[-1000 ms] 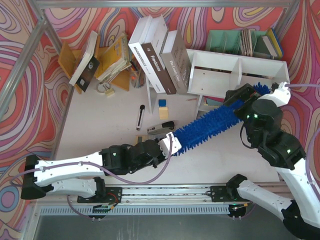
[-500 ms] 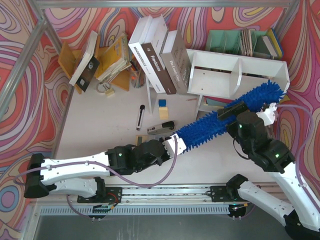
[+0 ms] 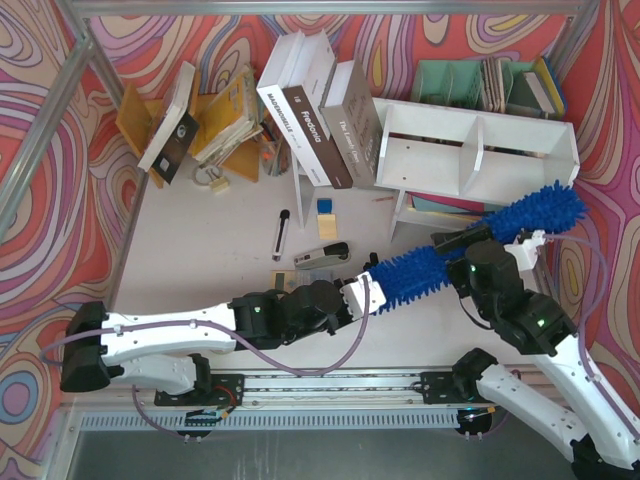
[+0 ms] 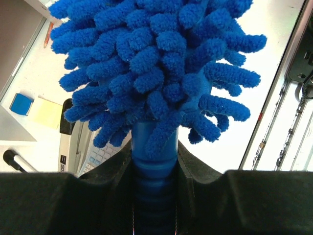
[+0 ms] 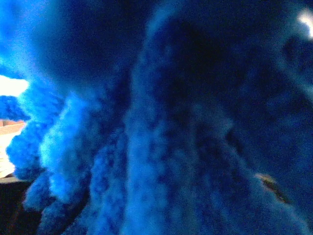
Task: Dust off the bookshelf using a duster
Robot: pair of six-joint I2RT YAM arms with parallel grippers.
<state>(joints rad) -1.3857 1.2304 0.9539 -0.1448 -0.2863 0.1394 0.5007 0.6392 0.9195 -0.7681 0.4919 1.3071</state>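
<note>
The blue duster (image 3: pixel 420 268) lies slantwise from the table's middle up to the right, and its tip reaches below the right end of the white bookshelf (image 3: pixel 480 150). My left gripper (image 3: pixel 362 296) is shut on the duster's short blue handle (image 4: pixel 155 161); the fluffy head (image 4: pixel 156 73) fills that view above the jaws. My right gripper (image 3: pixel 455 243) sits over the middle of the duster head. The right wrist view shows only blurred blue bristles (image 5: pixel 146 122), so its fingers are hidden and I cannot tell how they stand.
Leaning books (image 3: pixel 320 110) rest against the shelf's left end. A teal organiser (image 3: pixel 470 80) stands behind it and an orange rack (image 3: pixel 215 120) is at the back left. A stapler (image 3: pixel 322 255), a black pen (image 3: pixel 281 235) and a blue cube (image 3: pixel 325 206) lie near the left gripper.
The duster has slid to the right, so its tip now shows past the shelf's right end. My right gripper has moved down and left along the head. My left arm has moved to the right.
</note>
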